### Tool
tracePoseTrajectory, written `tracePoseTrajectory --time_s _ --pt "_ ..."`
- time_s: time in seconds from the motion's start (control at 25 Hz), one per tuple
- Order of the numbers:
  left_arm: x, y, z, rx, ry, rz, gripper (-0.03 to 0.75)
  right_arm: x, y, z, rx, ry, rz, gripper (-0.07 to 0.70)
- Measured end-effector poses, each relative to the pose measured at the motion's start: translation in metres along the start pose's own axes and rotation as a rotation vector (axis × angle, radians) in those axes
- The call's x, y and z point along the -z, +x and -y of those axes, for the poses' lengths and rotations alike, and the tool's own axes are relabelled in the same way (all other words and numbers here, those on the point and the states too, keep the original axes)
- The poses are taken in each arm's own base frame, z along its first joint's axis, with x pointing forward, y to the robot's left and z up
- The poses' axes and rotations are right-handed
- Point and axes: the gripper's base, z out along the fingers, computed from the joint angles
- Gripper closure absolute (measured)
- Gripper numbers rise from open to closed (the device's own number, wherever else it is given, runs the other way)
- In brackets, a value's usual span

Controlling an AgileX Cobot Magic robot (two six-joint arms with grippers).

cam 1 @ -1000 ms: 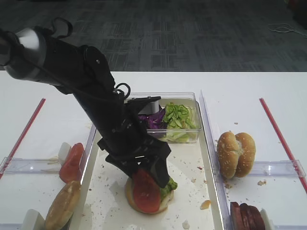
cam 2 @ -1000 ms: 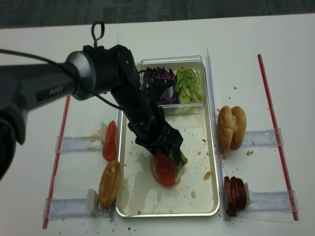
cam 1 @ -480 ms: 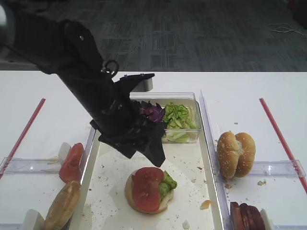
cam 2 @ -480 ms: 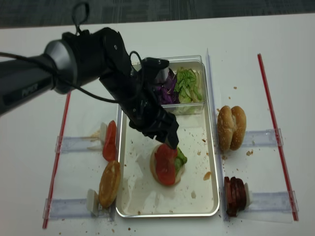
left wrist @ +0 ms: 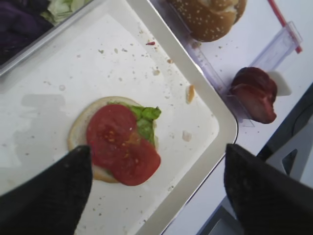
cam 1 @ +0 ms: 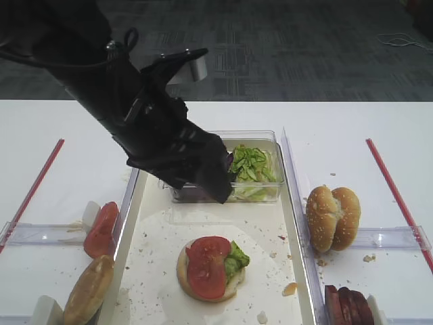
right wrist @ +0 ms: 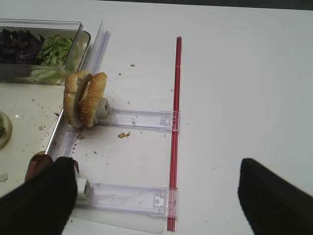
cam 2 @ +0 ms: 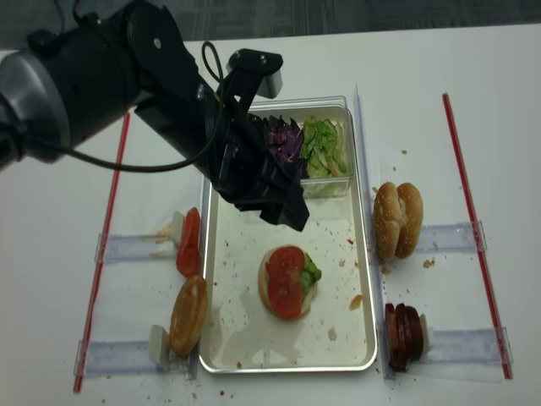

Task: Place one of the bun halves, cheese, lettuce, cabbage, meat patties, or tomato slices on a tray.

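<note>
Exterior high view — left gripper [cam 1: 220, 184] hanging above the tray [cam 1: 291, 230], tilting downward, jaws spread wide, gripping nothing.

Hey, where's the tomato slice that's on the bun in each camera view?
Exterior high: tomato slice, bottom centre, on the bun half in the tray.
Right wrist: not in view.
Left wrist, centre-left, between the dark fingers.
Exterior high (realsense), centre, in the tray.
Shared landmark: lettuce beside the slice.
</note>
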Motion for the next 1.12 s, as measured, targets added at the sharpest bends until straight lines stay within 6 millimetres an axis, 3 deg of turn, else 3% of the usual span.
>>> tracePoseTrajectory --time_s 0.4,0.72,0.84,1.12 --pt "0.008 0.011 -0.036 0.0 -0.409 -0.124 0.168 0.0 0.0 0.0 0.0 0.0 0.0 -0.058" --pt "0.013 0.014 -0.045 0.076 -0.463 -0.136 0.168 0.0 0.0 0.0 0.002 0.0 0.0 -0.058" --pt "0.021 0.015 -0.063 0.166 -0.46 -0.116 0.168 0.0 0.0 0.0 0.002 0.0 0.0 -0.058" --pt "0.06 0.033 -0.131 0.412 -0.521 -0.068 0.168 0.0 0.0 0.0 0.004 0.0 0.0 -0.058"
